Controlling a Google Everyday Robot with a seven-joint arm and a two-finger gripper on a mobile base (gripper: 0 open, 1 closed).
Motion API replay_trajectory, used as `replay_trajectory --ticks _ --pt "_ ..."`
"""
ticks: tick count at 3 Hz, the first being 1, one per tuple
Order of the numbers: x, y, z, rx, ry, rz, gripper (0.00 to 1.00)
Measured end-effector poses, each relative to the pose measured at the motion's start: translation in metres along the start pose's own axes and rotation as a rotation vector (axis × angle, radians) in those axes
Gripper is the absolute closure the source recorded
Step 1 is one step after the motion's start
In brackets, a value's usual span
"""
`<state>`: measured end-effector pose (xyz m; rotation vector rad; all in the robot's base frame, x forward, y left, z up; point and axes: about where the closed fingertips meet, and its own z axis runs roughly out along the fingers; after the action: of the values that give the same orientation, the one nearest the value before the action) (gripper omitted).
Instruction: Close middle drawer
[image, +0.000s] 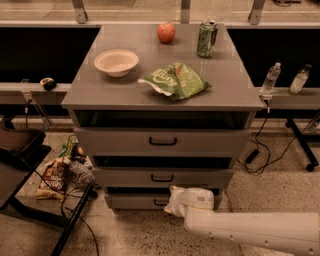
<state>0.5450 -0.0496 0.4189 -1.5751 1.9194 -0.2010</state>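
Note:
The grey cabinet (90, 97) has three drawers. The middle drawer (200, 178) has a flat grey front with a small black loop handle (162, 178) at its centre. Its front stands a little out from the cabinet, with a dark gap above it. My gripper (173, 200) is at the end of the white arm (250, 231) that comes in from the lower right. It sits low, in front of the bottom drawer (130, 201), just below and slightly right of the middle drawer's handle.
The top drawer (110, 141) has a wider black handle. On the cabinet top are a white bowl (116, 62), a green chip bag (174, 80), an apple (166, 32) and a green can (206, 38). Snack bags and cables (65, 170) lie on the floor at left.

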Motion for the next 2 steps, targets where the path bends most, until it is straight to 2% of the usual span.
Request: replay_trajectory --ticks 1,2 --pt "0.029 0.017 -0.038 -0.045 0.029 -0.045 0.66" --pt "0.058 0.060 -0.083 -0.173 0.069 -0.210 0.89"
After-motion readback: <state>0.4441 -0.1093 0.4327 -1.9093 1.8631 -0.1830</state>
